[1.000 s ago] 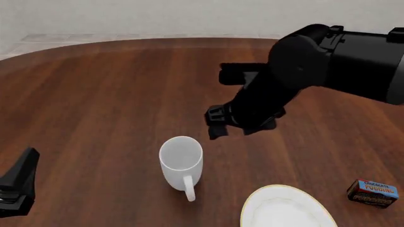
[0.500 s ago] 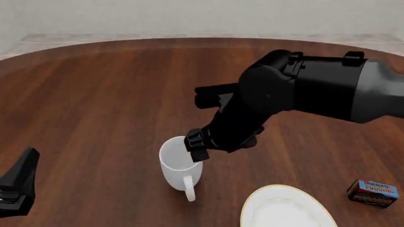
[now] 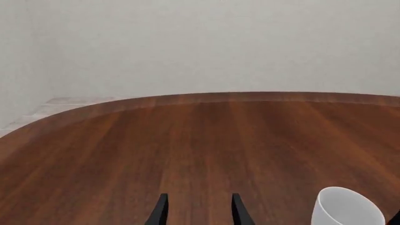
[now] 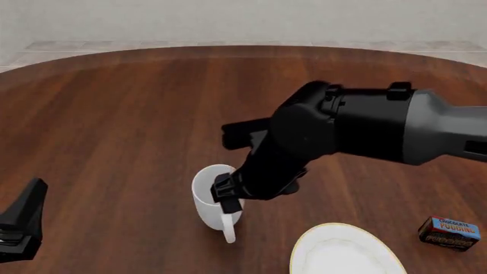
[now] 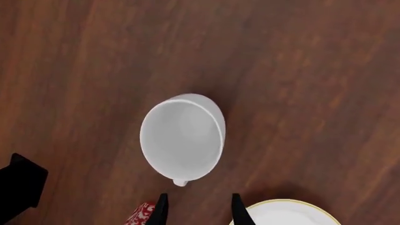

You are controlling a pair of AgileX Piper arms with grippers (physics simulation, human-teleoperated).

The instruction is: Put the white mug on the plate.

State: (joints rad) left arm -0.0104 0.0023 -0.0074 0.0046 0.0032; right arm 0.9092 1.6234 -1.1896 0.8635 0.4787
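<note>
So the right hand (image 4: 226, 196) is hanging right over the white mug (image 4: 214, 199), fingers spread and pointing down at the rim on the handle side, pinching nothing yet. The mug stands upright on the worktop (image 4: 114, 114), opening up and handle toward the camera side, with the plate (image 4: 335, 251) just to its right on the near edge, close but apart. The left hand (image 4: 21, 222) sits well off to the left, also spread and empty, so I'd say the right arm is the obvious pick for the grab.
</note>
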